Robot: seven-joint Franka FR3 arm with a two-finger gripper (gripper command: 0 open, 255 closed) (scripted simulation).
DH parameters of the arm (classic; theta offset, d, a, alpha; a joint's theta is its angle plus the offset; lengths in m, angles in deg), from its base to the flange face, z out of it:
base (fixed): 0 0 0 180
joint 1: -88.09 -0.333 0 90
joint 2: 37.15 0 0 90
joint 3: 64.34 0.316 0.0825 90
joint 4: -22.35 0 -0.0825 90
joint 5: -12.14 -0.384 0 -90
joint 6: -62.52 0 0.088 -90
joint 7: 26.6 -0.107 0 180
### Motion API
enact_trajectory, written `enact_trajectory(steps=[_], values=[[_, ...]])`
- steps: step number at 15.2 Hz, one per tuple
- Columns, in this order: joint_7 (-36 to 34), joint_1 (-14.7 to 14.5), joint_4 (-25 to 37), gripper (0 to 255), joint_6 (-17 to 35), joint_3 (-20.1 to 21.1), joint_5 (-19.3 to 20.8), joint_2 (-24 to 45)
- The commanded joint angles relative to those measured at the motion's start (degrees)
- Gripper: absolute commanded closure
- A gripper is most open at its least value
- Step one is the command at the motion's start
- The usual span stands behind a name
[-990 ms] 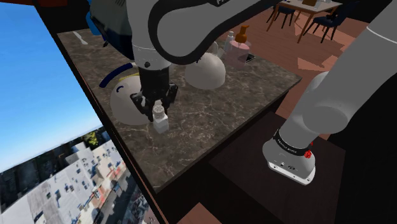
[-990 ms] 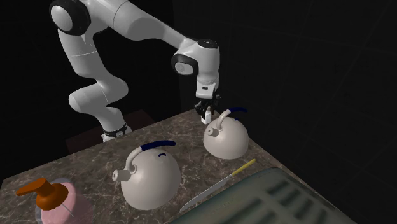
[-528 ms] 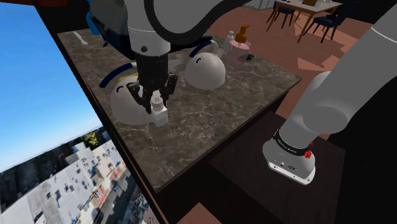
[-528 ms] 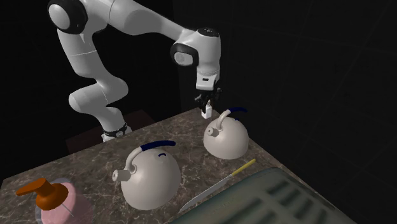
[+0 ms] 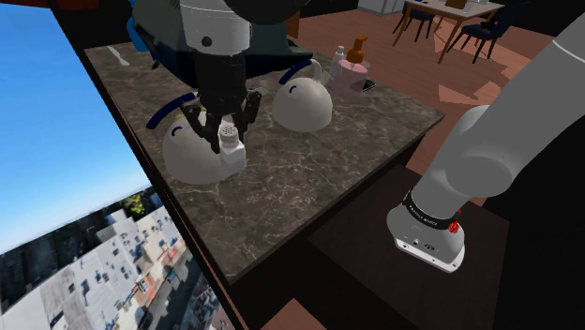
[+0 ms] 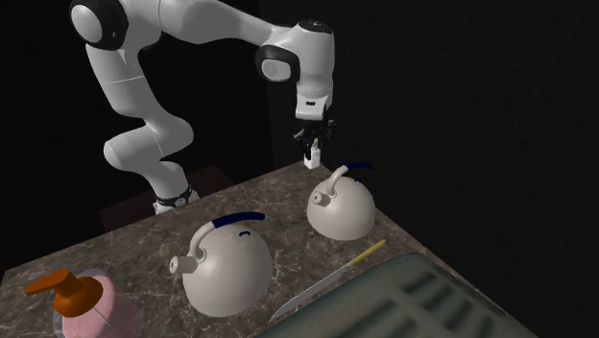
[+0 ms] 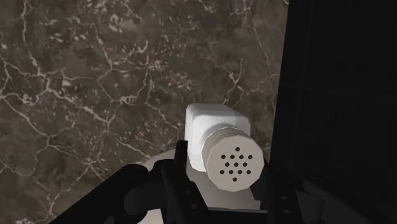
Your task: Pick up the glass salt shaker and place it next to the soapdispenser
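Domestic kitchen, open to a dining area. Evidence: dark veined marble-look countertop (image 5: 309, 178) carrying two white kettles (image 6: 228, 264) (image 6: 343, 208) with dark blue handles, a pink soap dispenser (image 6: 82, 300) with an orange pump, a yellow-handled knife (image 6: 331, 278) and a large greenish box with a slotted top. Beyond the counter: wooden floor (image 5: 422, 66), dining table (image 5: 457, 11) and dark chairs (image 5: 492, 33). On the shoulder view's left: blue sky over city rooftops (image 5: 84, 272).

No word, number or brand can be read anywhere. A black band (image 5: 427, 218) low on the arm (image 5: 487, 141) carries small pale marks, too small to make out.
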Motion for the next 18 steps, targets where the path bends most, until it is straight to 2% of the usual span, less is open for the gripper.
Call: enact_trajectory(steps=[1, 18], values=[[0.0, 0.1, 1.4, 255, -1.8, -0.2, 0.0, -0.4], [-1.7, 0.6, 14.0, 255, -14.8, -1.2, 0.7, -0.9]])
